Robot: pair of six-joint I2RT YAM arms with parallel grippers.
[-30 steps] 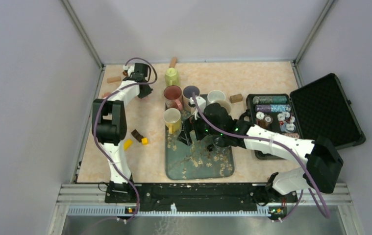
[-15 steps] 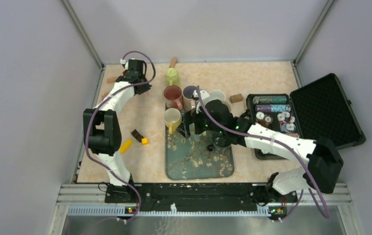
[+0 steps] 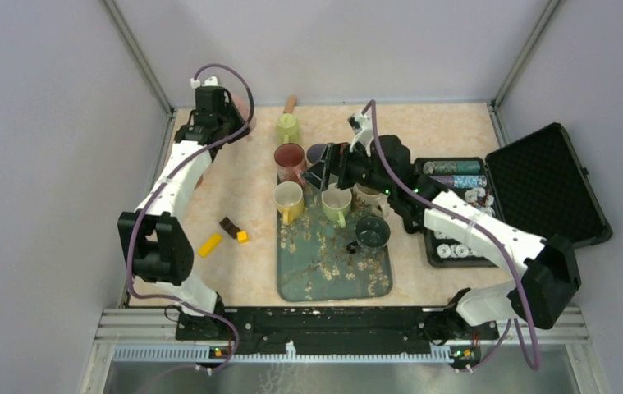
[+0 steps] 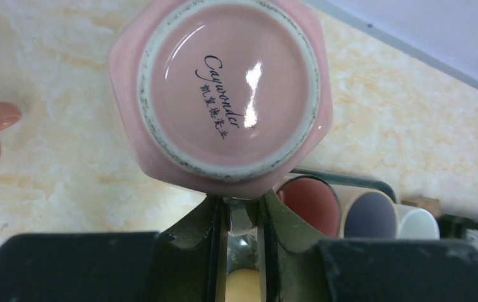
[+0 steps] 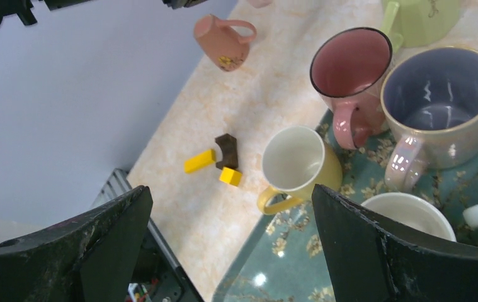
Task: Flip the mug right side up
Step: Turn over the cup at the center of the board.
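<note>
The mug (image 4: 227, 88) is pink and six-sided, and its glazed base faces the left wrist camera. My left gripper (image 4: 242, 211) is shut on it, the fingers pinching a part just below the base. In the top view the mug (image 3: 245, 109) is held at the back left corner beside my left gripper (image 3: 227, 115). My right gripper (image 3: 330, 168) hangs open over the back of the tray with nothing between its fingers (image 5: 362, 251).
A teal tray (image 3: 332, 271) carries upright mugs: yellow (image 5: 296, 160), pink with a dark rim (image 5: 349, 69), lilac (image 5: 441, 94) and others. A salmon mug (image 5: 222, 43) lies on the table at the left. Small blocks (image 3: 230, 226) lie left of the tray. An open black case (image 3: 546, 180) stands at the right.
My left arm has swung toward the back left corner, lifting the pink mug. My right gripper has drawn back from the tray's middle toward the rear mugs, still open.
</note>
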